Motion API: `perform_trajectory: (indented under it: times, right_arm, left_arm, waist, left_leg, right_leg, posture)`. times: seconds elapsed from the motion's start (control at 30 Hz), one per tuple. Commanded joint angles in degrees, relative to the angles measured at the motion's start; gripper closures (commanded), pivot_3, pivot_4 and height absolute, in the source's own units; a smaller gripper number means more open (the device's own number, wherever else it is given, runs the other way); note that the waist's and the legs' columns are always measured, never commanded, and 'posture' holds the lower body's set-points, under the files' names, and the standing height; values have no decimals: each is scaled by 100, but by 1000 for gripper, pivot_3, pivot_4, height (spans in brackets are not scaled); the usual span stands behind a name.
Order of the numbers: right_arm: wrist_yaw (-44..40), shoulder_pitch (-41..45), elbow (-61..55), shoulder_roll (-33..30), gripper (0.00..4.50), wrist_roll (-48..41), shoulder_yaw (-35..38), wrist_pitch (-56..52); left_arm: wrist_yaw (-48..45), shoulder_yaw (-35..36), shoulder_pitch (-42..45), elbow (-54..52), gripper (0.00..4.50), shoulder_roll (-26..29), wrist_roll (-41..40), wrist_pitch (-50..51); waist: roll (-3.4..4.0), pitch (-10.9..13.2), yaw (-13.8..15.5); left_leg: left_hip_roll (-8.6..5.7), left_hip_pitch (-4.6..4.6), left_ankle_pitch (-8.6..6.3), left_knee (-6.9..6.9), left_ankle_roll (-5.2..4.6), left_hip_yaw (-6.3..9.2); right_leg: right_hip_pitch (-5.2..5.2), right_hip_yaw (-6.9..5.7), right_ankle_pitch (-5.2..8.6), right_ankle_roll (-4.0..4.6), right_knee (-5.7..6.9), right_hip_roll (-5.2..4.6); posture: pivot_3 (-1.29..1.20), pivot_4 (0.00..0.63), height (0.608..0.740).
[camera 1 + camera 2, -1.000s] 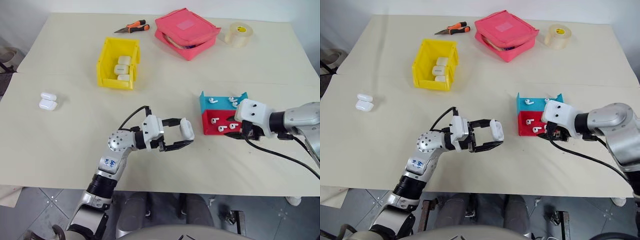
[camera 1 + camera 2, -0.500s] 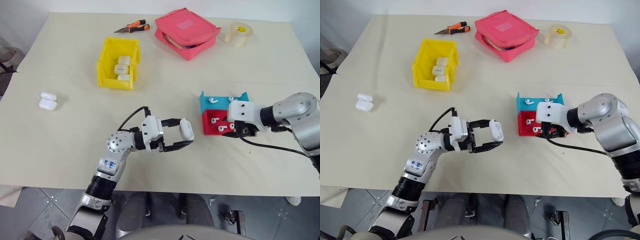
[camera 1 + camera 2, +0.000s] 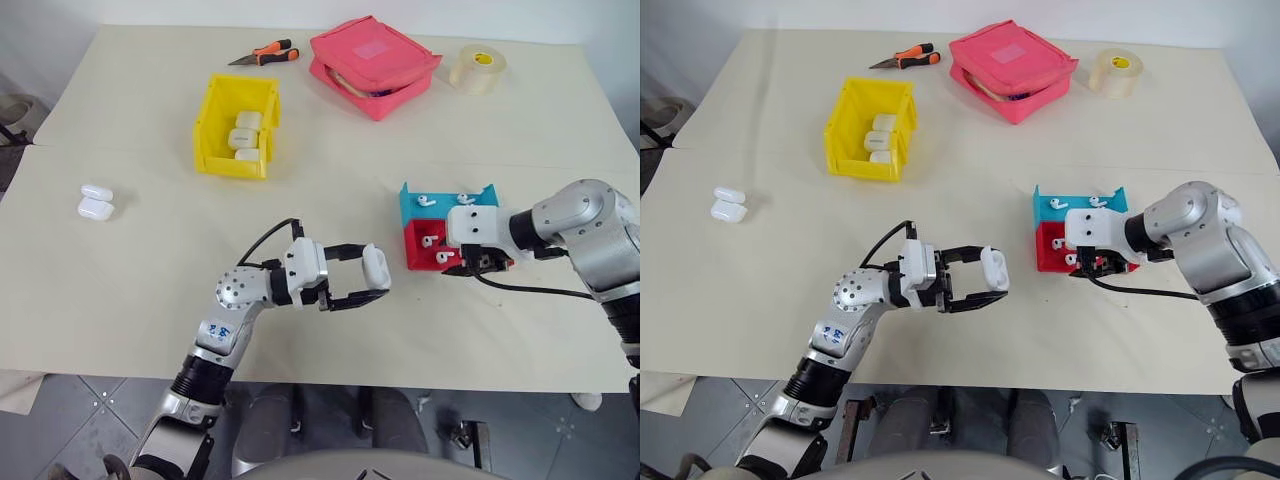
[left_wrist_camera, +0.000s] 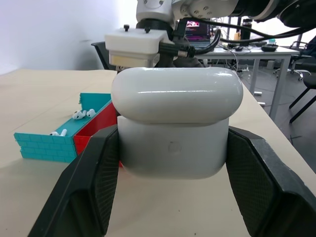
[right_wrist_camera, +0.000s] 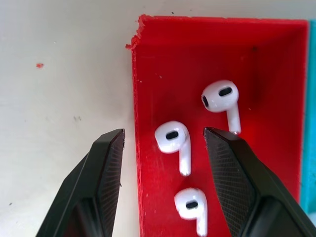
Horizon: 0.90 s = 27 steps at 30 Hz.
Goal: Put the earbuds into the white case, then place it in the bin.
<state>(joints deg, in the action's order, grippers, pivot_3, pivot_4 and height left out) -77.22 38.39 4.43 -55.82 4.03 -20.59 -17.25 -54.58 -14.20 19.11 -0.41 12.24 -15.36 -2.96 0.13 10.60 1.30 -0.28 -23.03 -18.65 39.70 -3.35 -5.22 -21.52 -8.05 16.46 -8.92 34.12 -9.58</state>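
Directly below my right gripper point(image 5: 163, 163) lay one earbud point(image 5: 174, 139) in the red tray point(image 5: 148, 74), its stem running along the gap between my open fingers, one finger outside the tray wall. My left gripper point(image 3: 362, 282) was clamped on the white case point(image 3: 376, 267), lid open, well left of the tray.

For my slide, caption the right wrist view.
Open right gripper poised over three earbuds in the red tray.

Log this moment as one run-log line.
left gripper: shut on white case | right gripper: open over earbuds in red tray
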Motion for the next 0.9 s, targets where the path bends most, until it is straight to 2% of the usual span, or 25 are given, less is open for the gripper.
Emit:
perform_trajectory:
  times: [0.03,0.1,0.2,0.3,0.37,0.7,0.9]
  right_arm:
    - [-78,154,43,44,1866,115,22,138]
    - [-101,187,103,80,1866,159,9,191]
    - [-157,199,162,99,2439,227,-7,275]
    - [-191,211,192,121,3481,256,3,308]
    - [-241,222,198,109,4006,282,-12,331]
    - [-263,258,86,179,4005,134,204,228]
    - [-61,62,-735,265,4005,-615,864,-1058]
  left_arm:
    - [50,-30,-78,-347,1710,3,-80,-2]
    - [68,-33,-98,-381,1710,12,-77,17]
    - [96,-40,-124,-427,1710,23,-75,40]
    - [128,-43,-144,-455,1710,32,-69,52]
    - [142,-42,-149,-463,1710,37,-65,57]
    - [158,-72,-134,-446,1710,23,-69,69]
    - [118,-102,-102,-389,1710,-2,-86,80]
  waist:
    - [0,0,1]
    - [0,0,-2]
    - [1,0,3]
    - [1,0,-3]
    - [1,0,-1]
    - [1,0,-5]
    - [2,0,6]
  left_leg:
    - [0,0,0,0,0,0]
    - [0,0,0,0,0,0]
    - [0,0,0,1,0,1]
    - [0,-1,0,1,0,0]
    - [0,0,0,2,0,0]
    - [0,0,0,4,1,0]
    - [1,-2,-1,4,1,2]
  right_leg:
    - [0,0,0,0,0,0]
    - [0,1,0,0,0,0]
    - [0,0,0,0,1,0]
    - [0,0,0,0,0,0]
    - [0,0,0,0,2,0]
    - [0,1,0,0,4,0]
    - [-2,1,0,0,4,0]
  posture:
    - [0,150,740]
    - [0,150,740]
    - [0,150,740]
    - [0,150,740]
    - [0,150,740]
    - [0,150,740]
    - [0,150,740]
